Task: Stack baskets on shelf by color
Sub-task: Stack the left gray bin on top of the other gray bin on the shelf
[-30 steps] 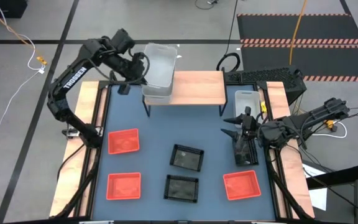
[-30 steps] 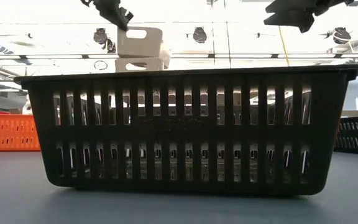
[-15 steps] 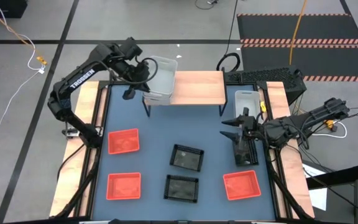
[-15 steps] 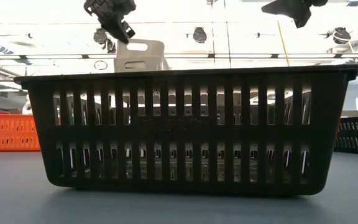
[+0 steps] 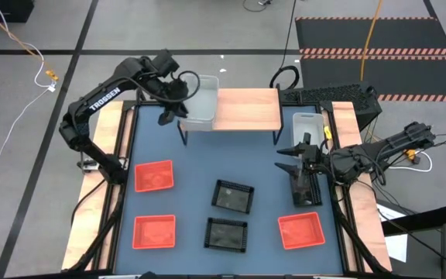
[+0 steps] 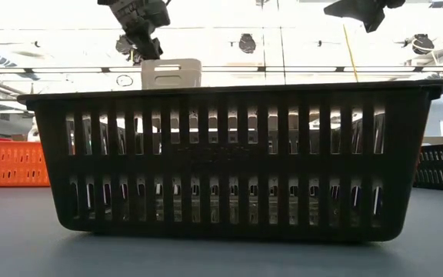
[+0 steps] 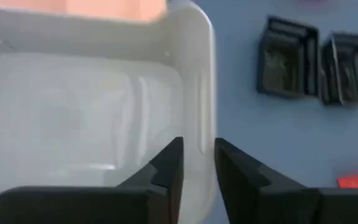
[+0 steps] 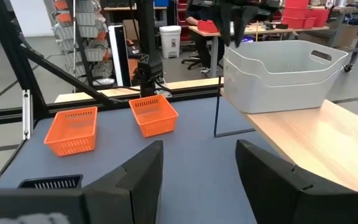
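A grey workshop floor with cables surrounds the dark blue table [image 5: 269, 186], which has pale wooden side edges and carries the low light-wood shelf on thin black legs [image 5: 246, 108] along its far edge.

The left gripper [image 5: 175, 99] sits at the shelf's left end, its jaws straddling the rim of the upper white plastic basket [image 5: 198, 97]. In the left wrist view its fingers [image 7: 166, 171] stand slightly parted on either side of that wall, so the grip looks to be loosening. A second ago the same basket hung tilted and higher above the one beneath; now it sits level, nested into the lower white basket, as the right wrist view shows [image 8: 278, 65]. Two whites therefore look stacked at the shelf's left end, and the release appears under way.

The right gripper [image 5: 299, 155] hovers near the table's right edge, jaws spread wide and empty, unchanged from a second ago. Just beyond it a third white basket [image 5: 308, 124] rests by the shelf's right end, and one black mesh basket [image 5: 307, 186] lies beneath the arm.

Two more black mesh baskets [image 5: 232, 195] sit mid-table. Three bright red baskets [image 5: 154, 175] wait on the table, two by the left edge and one near the front right corner, all still to be shelved.
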